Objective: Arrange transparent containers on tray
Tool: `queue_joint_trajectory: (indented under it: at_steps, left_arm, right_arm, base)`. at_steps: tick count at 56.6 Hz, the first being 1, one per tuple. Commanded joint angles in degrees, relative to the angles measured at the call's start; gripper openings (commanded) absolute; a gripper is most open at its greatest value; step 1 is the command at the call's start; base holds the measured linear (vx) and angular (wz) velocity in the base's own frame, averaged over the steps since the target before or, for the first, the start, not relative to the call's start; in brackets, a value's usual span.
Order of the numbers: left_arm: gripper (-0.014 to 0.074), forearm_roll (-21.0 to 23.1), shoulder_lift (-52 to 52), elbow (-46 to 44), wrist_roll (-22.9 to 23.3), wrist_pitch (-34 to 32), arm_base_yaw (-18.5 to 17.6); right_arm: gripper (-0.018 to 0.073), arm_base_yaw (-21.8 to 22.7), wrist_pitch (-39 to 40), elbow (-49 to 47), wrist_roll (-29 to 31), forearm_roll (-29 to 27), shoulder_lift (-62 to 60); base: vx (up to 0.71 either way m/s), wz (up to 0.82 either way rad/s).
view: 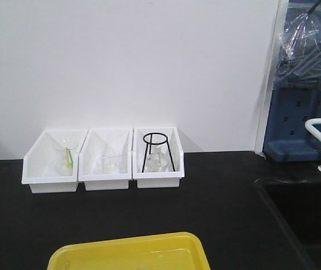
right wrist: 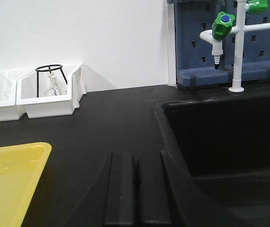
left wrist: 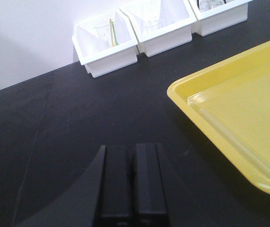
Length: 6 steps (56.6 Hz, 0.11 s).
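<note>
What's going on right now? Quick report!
Both end effectors, left and right, shut, empty. One test tube lying in yellow tray. Nothing in the way.

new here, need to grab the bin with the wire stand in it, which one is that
Look at the row of three white bins against the white wall on the black counter. Take the one nearest the sink: it alone holds a black wire ring stand over clear glassware.

It was a lab: a black bench [view: 149, 208] held white bins [view: 107, 154] of glassware, with a sink [right wrist: 225, 137] and green-handled tap [right wrist: 222, 26] against a pegboard [right wrist: 267, 52].
</note>
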<state>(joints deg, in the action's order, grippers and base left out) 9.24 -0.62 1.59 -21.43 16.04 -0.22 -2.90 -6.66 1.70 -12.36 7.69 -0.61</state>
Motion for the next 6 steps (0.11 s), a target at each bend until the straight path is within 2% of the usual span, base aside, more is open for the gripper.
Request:
queue_joint_trajectory:
  at_steps: [1, 6]
  left_arm:
    - [-0.0006, 0.3, -1.3, 2.1, 0.4, -4.8, -0.1]
    - [-0.0006, 0.3, -1.3, 2.1, 0.4, -4.8, -0.1]
  right_arm:
    - [-0.0011, 0.4, 4.6, 0.6, 0.6, 0.2, -0.2]
    - [-0.0011, 0.4, 4.6, 0.6, 0.6, 0.2, -0.2]
  base:
    - [0.0, 0.0]
    - [0.0, 0.0]
